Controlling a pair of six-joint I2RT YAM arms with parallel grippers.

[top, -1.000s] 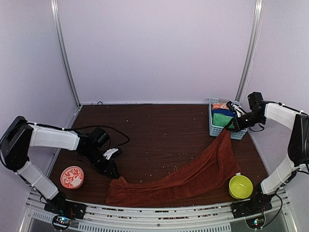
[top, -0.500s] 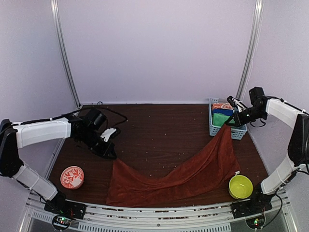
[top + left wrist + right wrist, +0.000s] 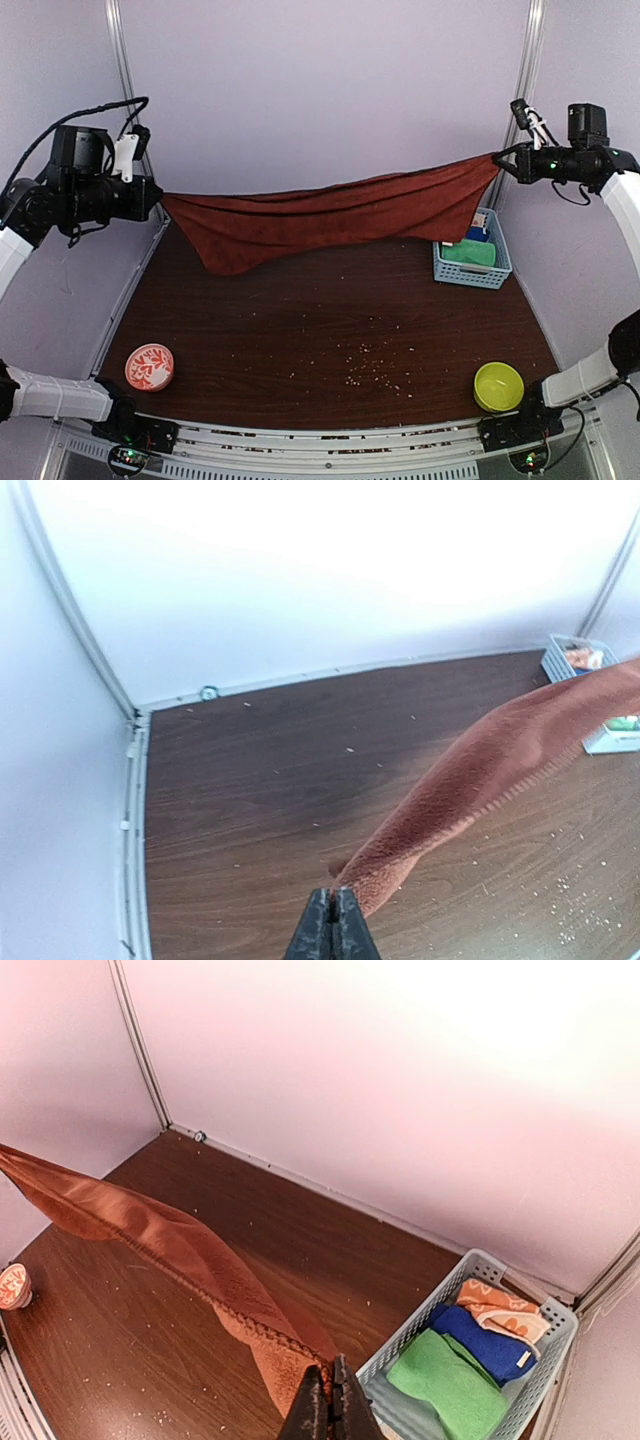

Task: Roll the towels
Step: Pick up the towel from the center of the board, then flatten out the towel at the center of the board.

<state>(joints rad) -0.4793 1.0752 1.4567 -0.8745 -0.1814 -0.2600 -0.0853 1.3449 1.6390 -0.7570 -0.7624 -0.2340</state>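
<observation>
Rust-red towel stretched mid-air, ends clamped by left pincer and right pincer, spreading step I'd guess; next needs lowering flat onto counter.

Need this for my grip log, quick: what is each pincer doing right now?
Left pincer: closed, holding one end of the red towel.
Right pincer: closed, holding the other end of the red towel.

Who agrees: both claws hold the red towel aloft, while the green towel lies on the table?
Wrong: the green towel lies in the basket, per the right wrist view. The left claw and right claw do hold the red towel aloft.
</observation>
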